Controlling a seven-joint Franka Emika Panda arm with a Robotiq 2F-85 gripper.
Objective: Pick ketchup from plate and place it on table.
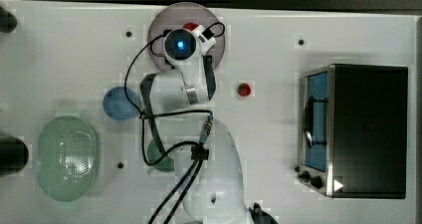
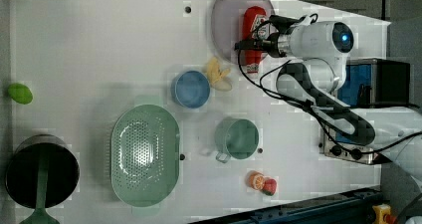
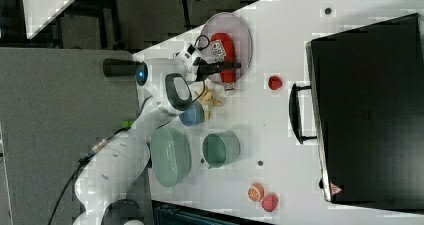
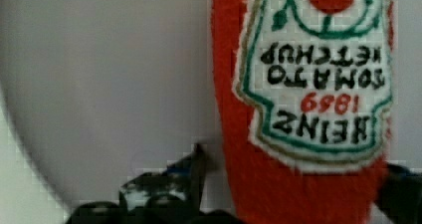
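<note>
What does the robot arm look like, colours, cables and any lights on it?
The arm has glossy white rounded shells with dark grey joint bands. A round blue light glows on the black wrist cap. Loose black cables loop along it, down to a small white camera block. The tool is black with slim dark fingers.

From my station I log colours as follows: ketchup [image 4: 298,74], red body with a white label edged green, black lettering and a red numeral line; plate [image 2: 226,20], pale lilac-grey; table [image 2: 99,45], white with small dark holes; bowl [image 2: 191,88], blue; perforated basket [image 2: 144,154], pale green; mug [image 2: 238,139], muted green; oven [image 1: 368,129], black with a blue-lit window; arm [image 1: 219,174], white with black cables.
</note>
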